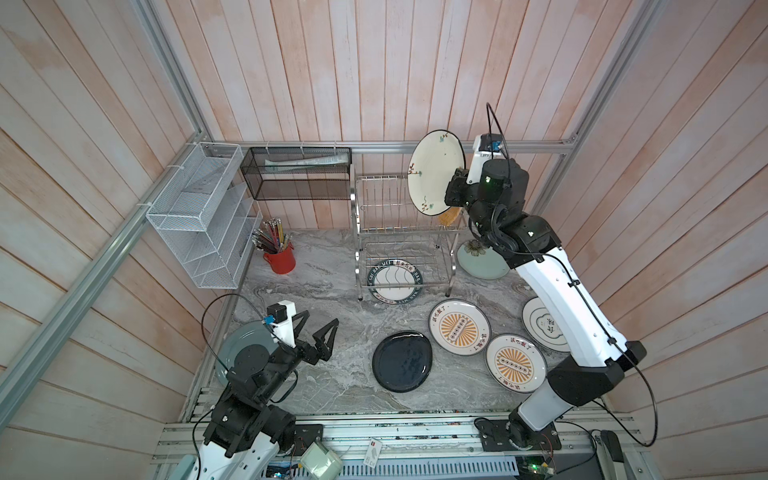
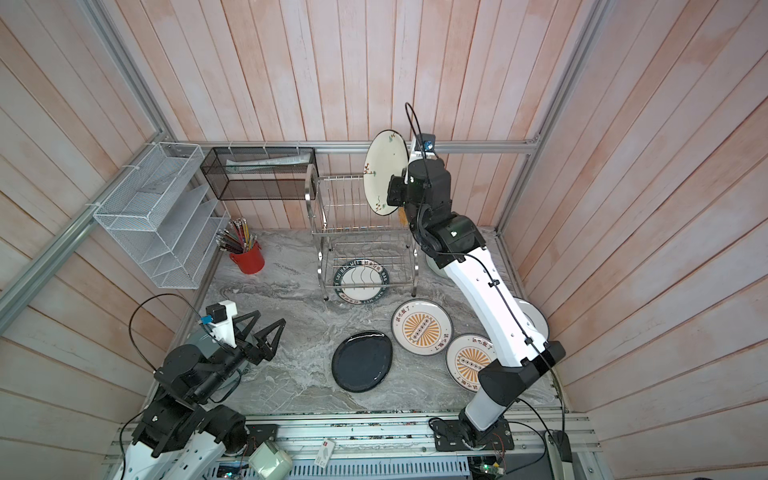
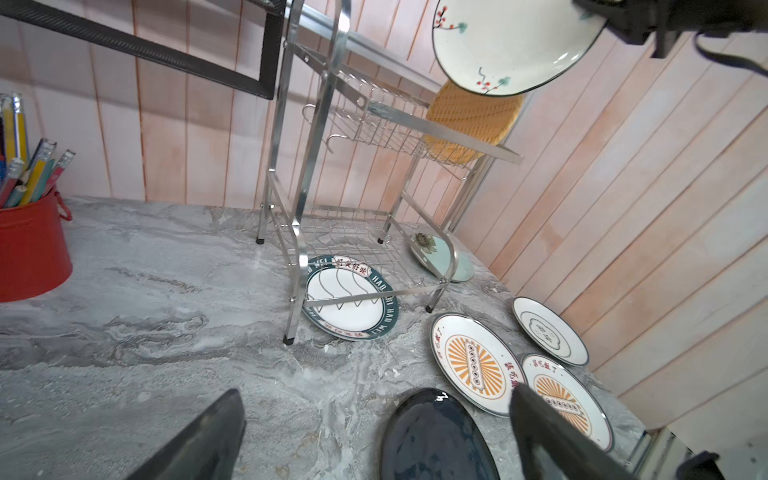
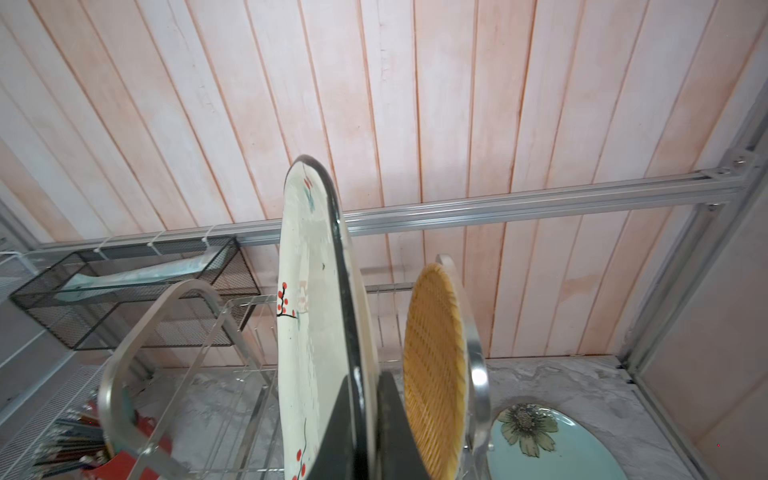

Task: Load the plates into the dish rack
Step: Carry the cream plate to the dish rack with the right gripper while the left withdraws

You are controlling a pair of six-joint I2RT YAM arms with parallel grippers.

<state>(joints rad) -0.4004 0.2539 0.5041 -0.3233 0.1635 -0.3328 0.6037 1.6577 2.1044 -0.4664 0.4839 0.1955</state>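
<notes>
the right gripper (image 4: 371,424) pinches the rim of the cream flower plate (image 1: 434,172). it holds the plate up on its edge, over the top shelf of the dish rack (image 1: 353,208). the rack stands at the back edge of the counter (image 1: 332,291). the held plate is just beside the yellow plate (image 4: 434,365), which stands in the top shelf at the end nearer the counter's right edge.

the step in hand looks like putting the cream plate in. next, it likely has to go straight down between two prongs without bumping the yellow one. only then should the fingers let go.

the left gripper (image 1: 322,316) is spread wide and holds nothing, near the front left corner. the black plate (image 1: 402,361), a sun plate (image 1: 459,327) and the green-word plate (image 1: 395,280) lie flat on the counter, not loaded yet.
</notes>
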